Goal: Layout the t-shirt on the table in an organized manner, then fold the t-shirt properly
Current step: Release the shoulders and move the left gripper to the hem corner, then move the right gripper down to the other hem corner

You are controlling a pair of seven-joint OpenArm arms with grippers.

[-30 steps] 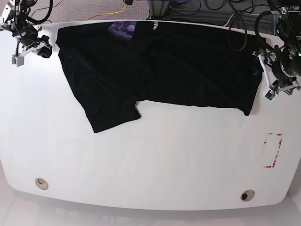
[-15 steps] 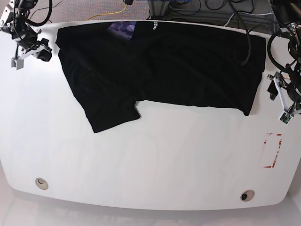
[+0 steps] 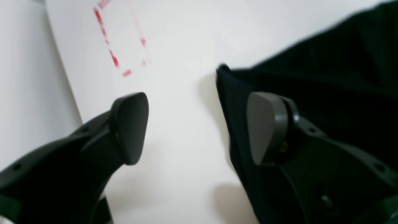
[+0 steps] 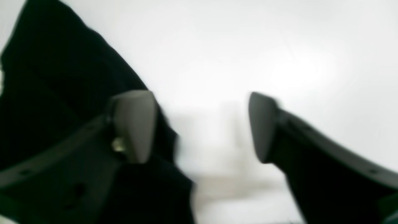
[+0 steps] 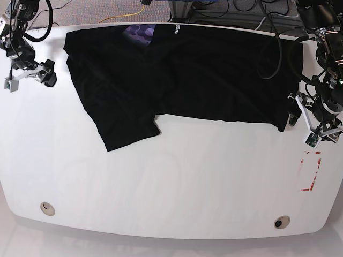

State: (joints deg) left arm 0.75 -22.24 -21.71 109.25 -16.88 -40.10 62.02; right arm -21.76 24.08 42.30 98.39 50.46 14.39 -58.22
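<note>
The black t-shirt [image 5: 182, 75] lies spread across the far half of the white table [image 5: 171, 187], with one flap hanging toward the front at the left. At the shirt's front right corner, my left gripper [image 5: 301, 128] hovers open. In the left wrist view the left gripper [image 3: 197, 127] straddles the t-shirt's [image 3: 311, 77] edge, nothing between its fingers. My right gripper [image 5: 29, 80] is open just left of the shirt's far left corner. The right wrist view is blurred: the right gripper [image 4: 199, 127] stands open over bare table, the t-shirt [image 4: 62, 77] beside its left finger.
A red tape rectangle [image 5: 311, 171] marks the table's right side, also seen as red tape [image 3: 115, 59] ahead of the left gripper. Two grommet holes [image 5: 47, 209] [image 5: 282, 221] sit near the front edge. Cables [image 5: 230, 8] lie beyond the far edge.
My right gripper has opened and shifted slightly toward the front. My left gripper, still open, has travelled forward along the shirt's right edge to its front corner. The shirt has not moved.
</note>
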